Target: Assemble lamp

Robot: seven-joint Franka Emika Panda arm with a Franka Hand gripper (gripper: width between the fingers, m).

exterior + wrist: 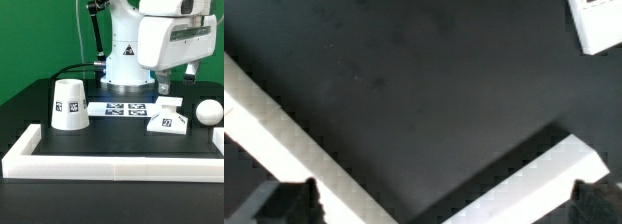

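Note:
The tapered cone shade (pixel 70 104) stands upright at the exterior view's left, showing a square tag. The low angular base block (pixel 167 118) lies right of centre, and the small round bulb (pixel 208 111) sits at the far right. My gripper (pixel 165 86) hangs above the table over the rail's right front corner, clear of all three parts. In the wrist view the gripper (pixel 443 205) is open and empty, its dark fingertips (pixel 287 203) wide apart at the frame's edges. Between them I see black table and the rail's corner. A white piece (pixel 601 25) shows at one corner; I cannot tell which part it is.
The marker board (pixel 125 108) lies flat at the table's middle, in front of the robot's base. The long low white border rail (pixel 110 160) runs along the front and up both sides; it also crosses the wrist view (pixel 295 130). A green wall stands behind.

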